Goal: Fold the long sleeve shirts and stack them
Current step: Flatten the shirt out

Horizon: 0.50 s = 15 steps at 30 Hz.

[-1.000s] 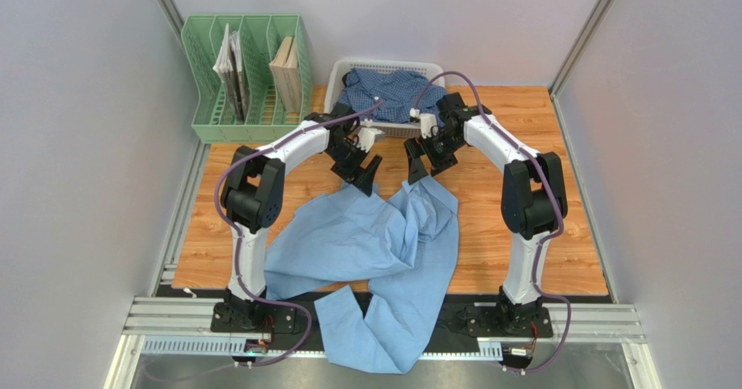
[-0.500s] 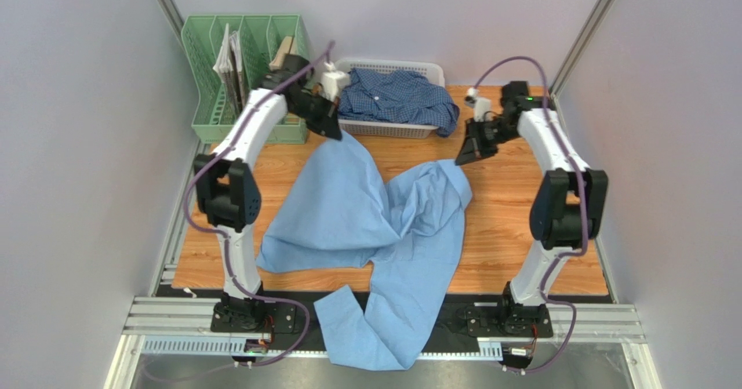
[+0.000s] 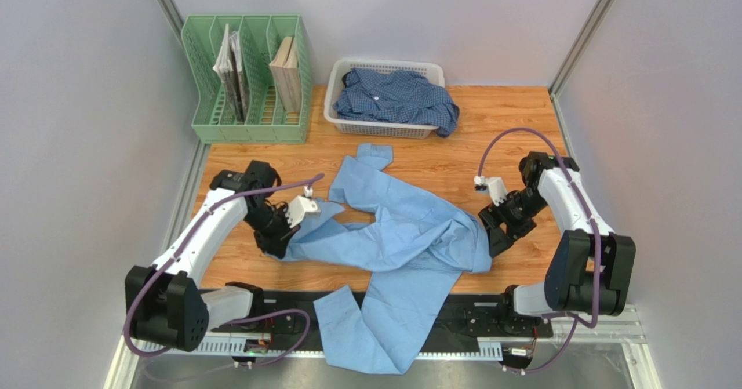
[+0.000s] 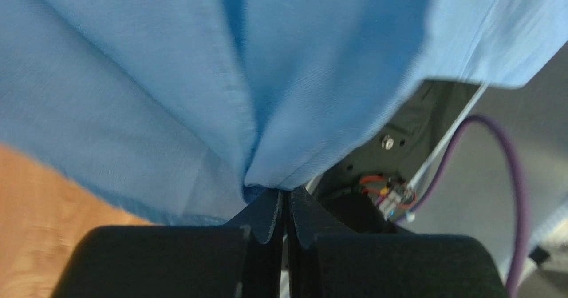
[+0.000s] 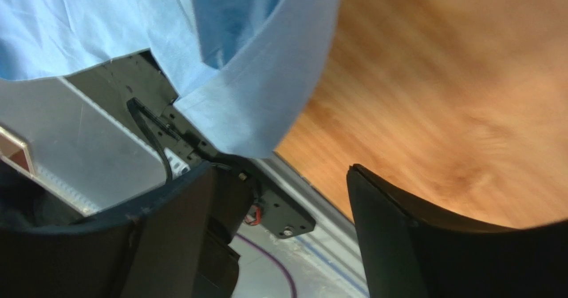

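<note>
The light sky-blue long sleeve shirt (image 3: 401,232) lies spread across the middle of the wooden table, one sleeve (image 3: 374,328) hanging over the near edge. My left gripper (image 3: 277,235) is low at the shirt's left edge. In the left wrist view it (image 4: 288,195) is shut on a pinched fold of that blue cloth (image 4: 200,78). My right gripper (image 3: 493,235) sits at the shirt's right edge. Its jaws (image 5: 280,171) stand open with nothing between them, the cloth's edge (image 5: 260,91) just beyond the tips. The darker checked shirt (image 3: 394,93) lies bunched in the basket.
A white slotted basket (image 3: 383,130) stands at the back centre. A green file rack (image 3: 248,76) with books stands at the back left. Grey walls close in on both sides. A metal rail (image 3: 383,319) runs along the near edge.
My left gripper swung from beside the basket to the front left, dragging the blue shirt with it. The right gripper came forward to the shirt's right edge and opened. The shirt still lies in folds.
</note>
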Tool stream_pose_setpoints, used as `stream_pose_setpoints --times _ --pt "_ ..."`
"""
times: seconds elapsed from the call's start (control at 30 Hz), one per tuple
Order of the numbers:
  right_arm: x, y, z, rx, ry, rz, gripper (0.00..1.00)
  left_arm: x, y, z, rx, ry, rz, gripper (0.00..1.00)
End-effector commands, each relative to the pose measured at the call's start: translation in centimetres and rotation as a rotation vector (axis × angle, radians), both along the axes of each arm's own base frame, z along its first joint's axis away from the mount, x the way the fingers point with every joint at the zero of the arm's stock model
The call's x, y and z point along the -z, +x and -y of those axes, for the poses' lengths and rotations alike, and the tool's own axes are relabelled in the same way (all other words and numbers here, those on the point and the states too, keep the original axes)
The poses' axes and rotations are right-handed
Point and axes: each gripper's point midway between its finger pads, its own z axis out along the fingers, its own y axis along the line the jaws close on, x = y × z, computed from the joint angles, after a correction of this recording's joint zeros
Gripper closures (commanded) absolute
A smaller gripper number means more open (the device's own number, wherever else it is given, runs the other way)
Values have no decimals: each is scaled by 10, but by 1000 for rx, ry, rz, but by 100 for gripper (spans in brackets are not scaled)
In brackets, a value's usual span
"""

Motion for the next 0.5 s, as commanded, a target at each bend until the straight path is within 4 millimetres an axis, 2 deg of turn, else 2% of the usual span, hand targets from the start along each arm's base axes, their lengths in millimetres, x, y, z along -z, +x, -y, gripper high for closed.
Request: stream_pose_setpoints --times 0.0,0.03,0.1,0.13,0.17,0.2,0.27,0.3,0.33,0.4,0.43,0.47 --pt "-57 71 -1 1 53 225 8 26 6 -27 92 137 36 100" --pt "-70 84 -14 64 104 237 6 28 9 -28 88 145 37 100" --pt "-95 126 -43 81 201 325 5 32 17 -27 76 151 39 100" --pt "-100 138 -54 89 217 344 5 32 20 -26 68 148 43 100" --pt "-104 160 -63 140 233 379 5 33 22 -26 64 149 41 100" --pt "-105 164 -90 80 249 386 4 32 25 -24 58 143 45 100" --pt "-93 192 -110 73 216 400 5 33 26 -24 55 147 41 100" --pt "-87 192 -131 19 211 388 5 35 27 -25 50 151 44 100" --pt "-72 204 -141 6 192 358 5 36 27 -25 50 153 49 100" --pt "-54 210 -161 -29 166 320 6 37 30 -26 39 159 70 100" --pt "-52 217 -168 -35 167 323 7 37 30 -27 28 159 74 100" --pt "-31 222 -173 -39 146 279 7 38 30 -26 22 158 77 100"
